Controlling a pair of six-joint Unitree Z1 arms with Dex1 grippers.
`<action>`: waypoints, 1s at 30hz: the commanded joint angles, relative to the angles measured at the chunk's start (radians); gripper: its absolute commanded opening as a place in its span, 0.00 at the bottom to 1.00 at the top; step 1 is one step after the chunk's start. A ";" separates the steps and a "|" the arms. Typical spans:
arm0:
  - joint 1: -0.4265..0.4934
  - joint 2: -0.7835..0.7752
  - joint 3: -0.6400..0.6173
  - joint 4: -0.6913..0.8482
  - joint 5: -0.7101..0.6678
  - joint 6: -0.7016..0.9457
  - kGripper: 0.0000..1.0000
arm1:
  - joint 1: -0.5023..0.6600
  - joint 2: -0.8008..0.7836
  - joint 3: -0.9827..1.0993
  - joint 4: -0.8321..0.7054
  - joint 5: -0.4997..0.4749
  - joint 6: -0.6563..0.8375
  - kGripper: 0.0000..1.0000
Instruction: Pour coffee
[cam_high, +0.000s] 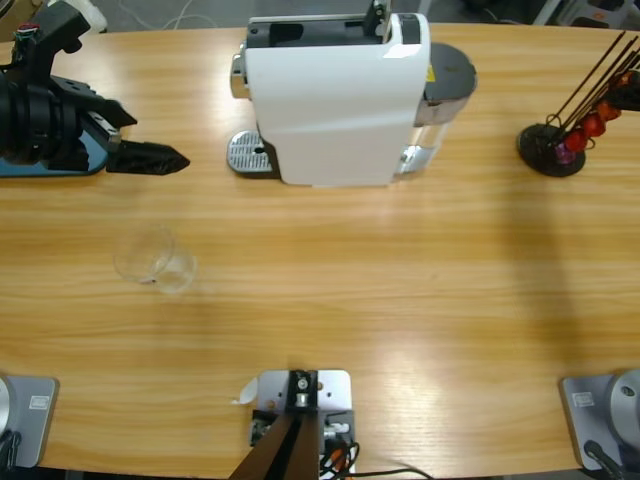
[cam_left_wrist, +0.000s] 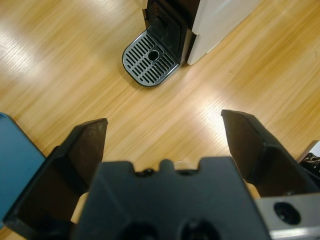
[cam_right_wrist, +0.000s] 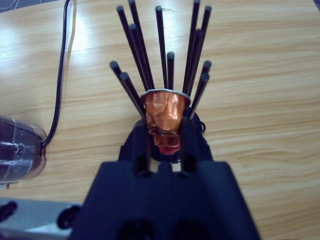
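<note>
The left gripper (cam_left_wrist: 165, 132) is wide open w/ nothing in it. It sits near the left edge of the desk (cam_high: 400, 290), pointing at the coffee machine (cam_high: 335, 95). In the left wrist view its jaws frame bare wood, and the machine's round metal drip tray (cam_left_wrist: 150, 59) shows just past them.

The right gripper (cam_right_wrist: 165, 135) is closed on a shiny orange capsule (cam_right_wrist: 162, 117). The capsule sits in a black rack of thin rods (cam_right_wrist: 160, 55), near the right edge of the desk toward the back. A black cord (cam_right_wrist: 62, 75) runs by it to the machine's clear water tank (cam_right_wrist: 17, 150).

A clear glass (cam_high: 153, 260) stands on the left part of the desk, well apart from the drip tray and both grippers. There's no coffee in it.

The big white machine stands at the back edge, about mid-desk.
</note>
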 joint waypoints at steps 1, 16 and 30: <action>-0.002 0.016 0.039 -0.005 0.005 -0.012 1.00 | -0.013 -0.014 -0.037 0.025 -0.011 -0.006 0.09; -0.003 0.010 0.047 -0.006 0.001 -0.015 1.00 | -0.013 -0.088 -0.141 0.137 -0.031 -0.007 0.09; -0.008 -0.033 0.067 -0.005 0.001 -0.021 0.99 | 0.235 -0.362 -0.180 0.373 0.000 -0.072 0.09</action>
